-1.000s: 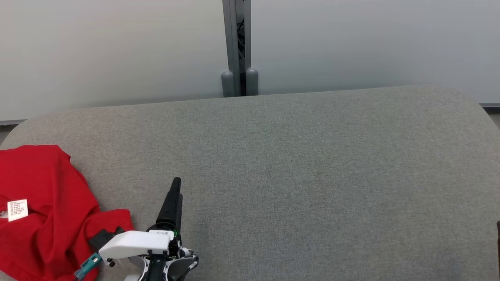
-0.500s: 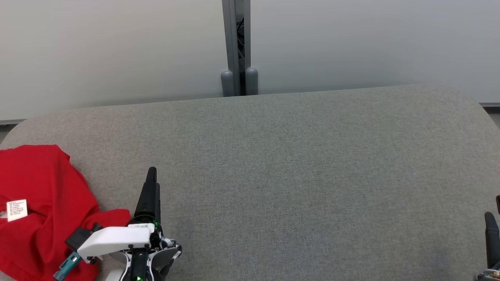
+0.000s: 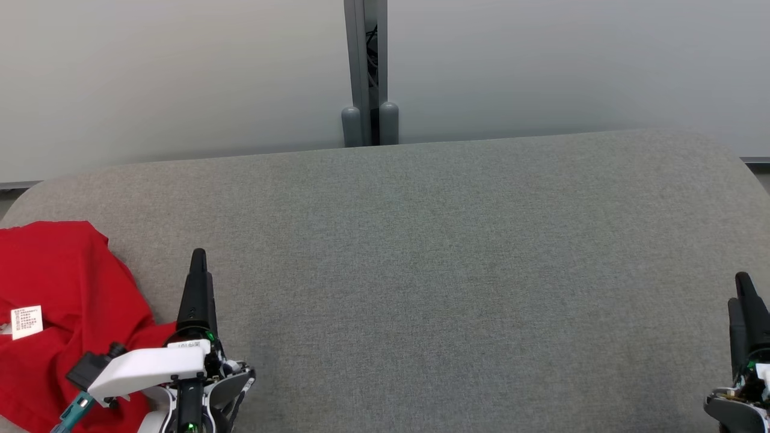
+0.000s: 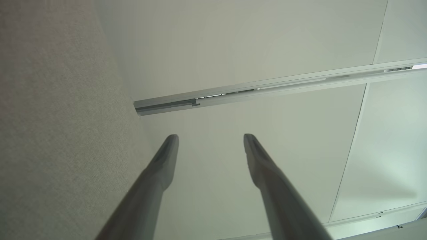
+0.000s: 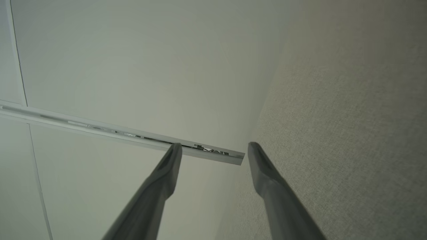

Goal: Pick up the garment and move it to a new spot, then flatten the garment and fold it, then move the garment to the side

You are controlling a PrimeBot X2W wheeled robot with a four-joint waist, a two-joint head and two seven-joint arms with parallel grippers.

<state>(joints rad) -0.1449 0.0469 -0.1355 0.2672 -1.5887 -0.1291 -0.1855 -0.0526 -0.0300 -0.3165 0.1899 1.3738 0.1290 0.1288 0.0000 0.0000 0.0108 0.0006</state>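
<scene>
The red garment [image 3: 66, 282] is seen crumpled in soft folds at the lower left of the frame, on the left end of the desk [image 3: 433, 252], with a small white printed label [image 3: 26, 322] turned outward. The desk is covered with grey woven cloth and has rounded corners; pale smooth wall panels [image 3: 180, 78] are joined behind it at a grey post [image 3: 361, 66]. The left end effector [image 4: 210, 140] and right end effector [image 5: 213, 148] are held apart, with nothing clamped.
</scene>
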